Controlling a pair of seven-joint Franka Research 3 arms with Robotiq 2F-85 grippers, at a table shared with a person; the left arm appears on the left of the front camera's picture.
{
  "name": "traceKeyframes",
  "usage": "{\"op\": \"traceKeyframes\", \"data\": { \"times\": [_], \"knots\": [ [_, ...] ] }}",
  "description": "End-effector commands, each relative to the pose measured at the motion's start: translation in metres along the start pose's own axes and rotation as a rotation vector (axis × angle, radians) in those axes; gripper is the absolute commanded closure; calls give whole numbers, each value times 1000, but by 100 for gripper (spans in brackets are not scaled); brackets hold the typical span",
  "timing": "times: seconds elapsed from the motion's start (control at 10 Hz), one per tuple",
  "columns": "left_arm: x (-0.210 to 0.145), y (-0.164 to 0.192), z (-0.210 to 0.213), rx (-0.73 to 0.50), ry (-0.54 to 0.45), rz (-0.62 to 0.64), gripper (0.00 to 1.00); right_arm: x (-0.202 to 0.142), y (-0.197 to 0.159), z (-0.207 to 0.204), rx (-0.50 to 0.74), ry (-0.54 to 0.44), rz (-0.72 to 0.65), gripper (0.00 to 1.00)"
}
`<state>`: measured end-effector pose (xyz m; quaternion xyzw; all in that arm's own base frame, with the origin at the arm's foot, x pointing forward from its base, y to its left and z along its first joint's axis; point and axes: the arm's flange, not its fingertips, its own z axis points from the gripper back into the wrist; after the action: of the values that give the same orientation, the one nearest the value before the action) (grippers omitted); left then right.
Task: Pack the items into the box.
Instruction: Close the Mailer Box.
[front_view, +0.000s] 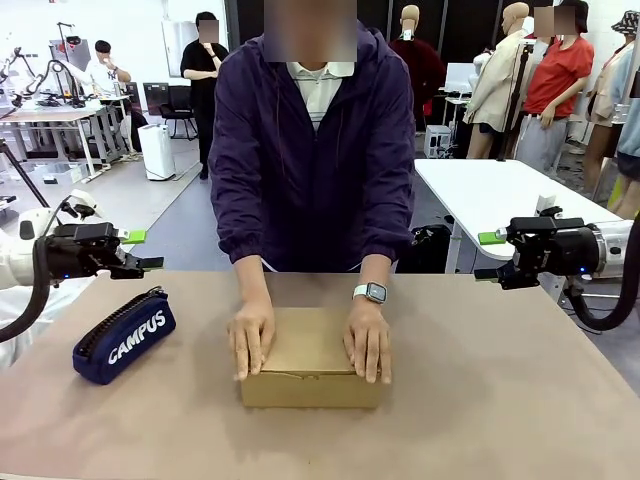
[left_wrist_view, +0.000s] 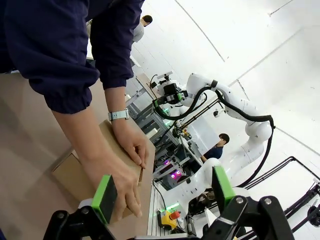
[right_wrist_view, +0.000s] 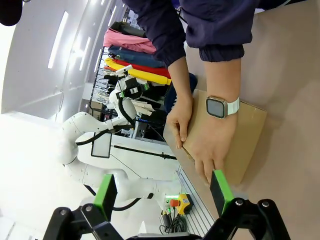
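- Judging from the front view, the task looks unfinished: the box (front_view: 310, 365) lies shut at mid-table, its lid pressed flat by the person's hands (front_view: 251, 338); whether anything is inside cannot be confirmed. A pencil case (front_view: 124, 337) is left on the table (front_view: 520, 390), well apart from the box. The left gripper (front_view: 140, 252) and right gripper (front_view: 490, 257) are held wide open and empty at either side, clear of the table.
- Left wrist view: open green pads (left_wrist_view: 104, 198) are seen with nothing between them; beyond, the box (left_wrist_view: 70, 172) is covered by a hand (left_wrist_view: 131, 142).
- Right wrist view: open, empty pads (right_wrist_view: 220, 191) are seen; the box (right_wrist_view: 252, 127) is blocked by the hands (right_wrist_view: 212, 145), so any approach is obstructed.
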<state>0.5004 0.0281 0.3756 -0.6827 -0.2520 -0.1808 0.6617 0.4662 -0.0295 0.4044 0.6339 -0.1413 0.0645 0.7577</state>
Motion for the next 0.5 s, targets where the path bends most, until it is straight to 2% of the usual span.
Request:
{"op": "traceKeyframes", "data": {
  "times": [0.0, 0.4],
  "knots": [
    [1, -2, 1, -14, -2, -11, 0, 5, -1, 0, 1, -6, 21, 0],
    [1, -2, 1, -14, -2, -11, 0, 5, -1, 0, 1, -6, 21, 0]
  ]
}}
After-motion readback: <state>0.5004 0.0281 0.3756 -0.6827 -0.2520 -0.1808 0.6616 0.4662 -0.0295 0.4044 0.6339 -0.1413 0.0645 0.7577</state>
